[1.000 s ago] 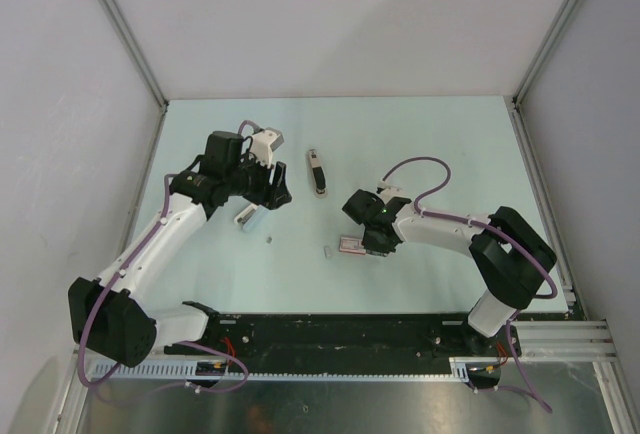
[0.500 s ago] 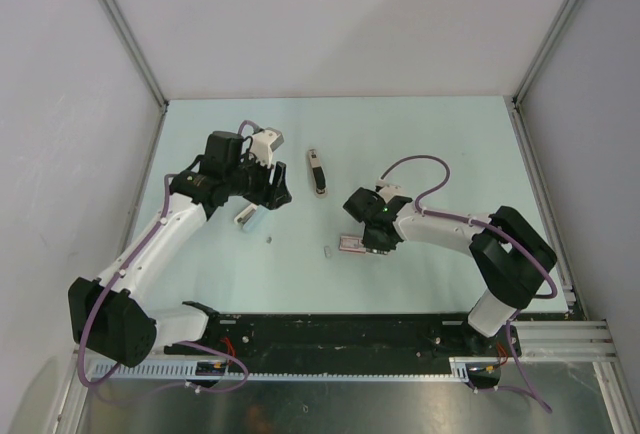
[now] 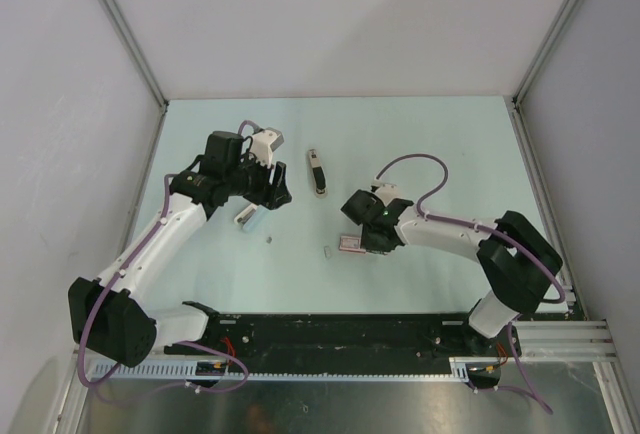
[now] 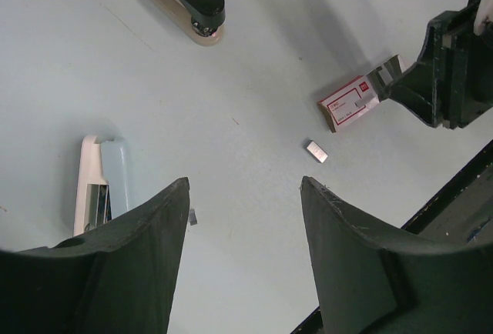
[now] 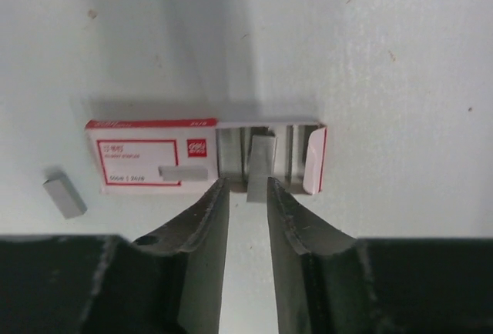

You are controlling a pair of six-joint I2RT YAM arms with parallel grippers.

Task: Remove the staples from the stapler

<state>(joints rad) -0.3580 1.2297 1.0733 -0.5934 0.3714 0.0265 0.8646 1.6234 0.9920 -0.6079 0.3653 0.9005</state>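
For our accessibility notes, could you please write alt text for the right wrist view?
A staple strip pokes from an open red-and-white staple box, between the parted fingertips of the right gripper. A loose staple block lies left of it.

black stapler (image 3: 317, 172) | flat on pale table (image 3: 450, 134) (beige base)

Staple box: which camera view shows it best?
Right wrist: the staple box lies close, its open end and staples plain. Left wrist shows it small; top shows a tiny pink patch by the right gripper.
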